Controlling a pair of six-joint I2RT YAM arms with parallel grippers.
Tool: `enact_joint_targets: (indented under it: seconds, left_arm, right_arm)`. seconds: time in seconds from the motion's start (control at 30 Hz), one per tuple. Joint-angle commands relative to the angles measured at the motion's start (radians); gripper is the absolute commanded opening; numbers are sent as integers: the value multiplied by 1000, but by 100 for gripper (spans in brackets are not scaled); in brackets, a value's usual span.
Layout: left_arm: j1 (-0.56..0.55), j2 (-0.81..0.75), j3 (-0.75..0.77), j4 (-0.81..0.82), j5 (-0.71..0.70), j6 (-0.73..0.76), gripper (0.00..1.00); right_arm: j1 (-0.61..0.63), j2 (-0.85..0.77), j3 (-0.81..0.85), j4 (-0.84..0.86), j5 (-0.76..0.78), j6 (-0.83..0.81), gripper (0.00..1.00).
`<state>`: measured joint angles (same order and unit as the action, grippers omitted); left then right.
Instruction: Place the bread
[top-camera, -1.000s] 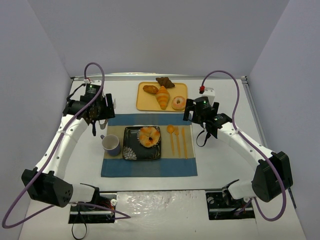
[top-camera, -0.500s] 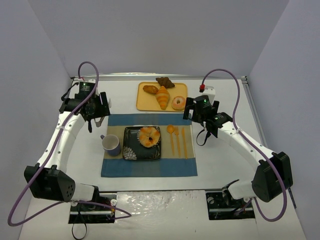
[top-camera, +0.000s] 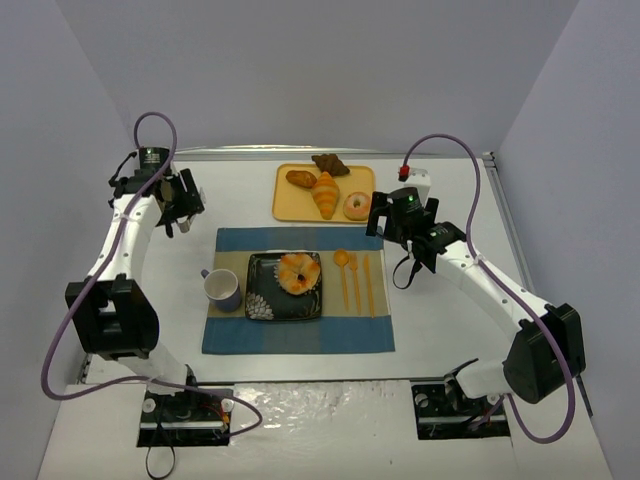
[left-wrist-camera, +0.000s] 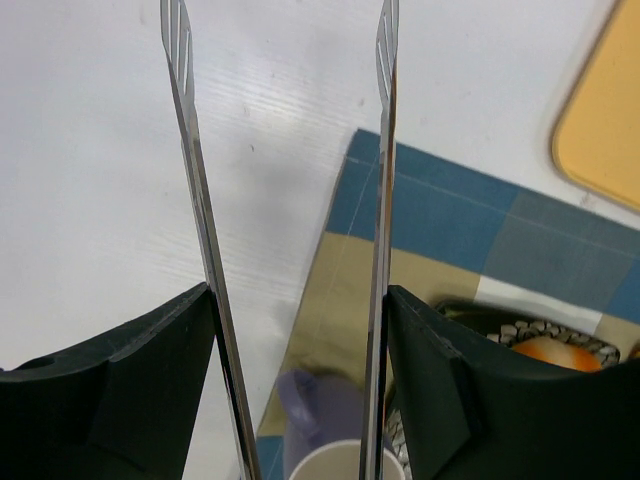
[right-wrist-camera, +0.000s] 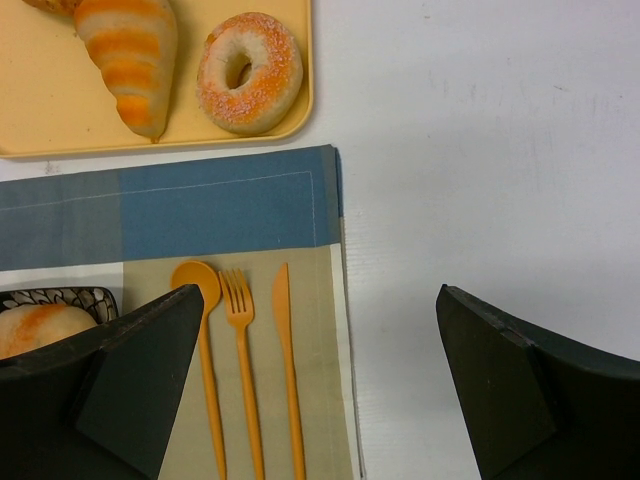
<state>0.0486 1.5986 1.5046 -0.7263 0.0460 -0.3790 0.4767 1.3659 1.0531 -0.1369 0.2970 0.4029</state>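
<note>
The bread (top-camera: 298, 272), a round golden-orange bun with pale patches, lies on the black patterned plate (top-camera: 262, 306) on the placemat. Its edge shows in the left wrist view (left-wrist-camera: 560, 352) and in the right wrist view (right-wrist-camera: 40, 328). My left gripper (top-camera: 178, 200) is at the far left over bare table, well away from the plate. It holds metal tongs (left-wrist-camera: 385, 150), whose arms stand apart with nothing between them. My right gripper (top-camera: 385, 222) is open and empty above the placemat's far right corner, near the cutlery.
A yellow tray (top-camera: 283, 210) at the back holds a croissant (top-camera: 326, 194), a ring donut (top-camera: 357, 206) and darker pastries. A purple mug (top-camera: 223, 289) stands left of the plate. An orange spoon, fork and knife (top-camera: 355, 280) lie right of it on the blue-and-tan placemat (top-camera: 300, 335).
My left arm has swung back and to the left with the tongs, away from the mug and plate. The right arm has barely moved. The bread stays on the plate.
</note>
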Motion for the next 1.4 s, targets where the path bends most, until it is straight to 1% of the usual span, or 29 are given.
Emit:
enact_joint_targets:
  seconds: [0.0,0.13,0.23,0.6,1.1,1.37]
  left_arm:
    - [35,63,90,105,44,-17,62]
    - [50,141,106,131,63,-24,62]
    - [54,175,87,149,75,-29,61]
    - [74,216,-35,226,87,-49,61]
    - [89,284,-84,259,93,-63,61]
    - [100,296,-124,280,95,-61,61]
  right_arm:
    - [-7,2,48,19,-1,-13,100]
    - [-8,4,46,17,0,-18,100]
    - [-7,4,50,16,2,-21,100]
    - [-9,-5,41,14,-1,-18,100]
    - [-7,-13,30,13,-7,-18,100]
    - [-7,-18,34,10,-9,-18,100]
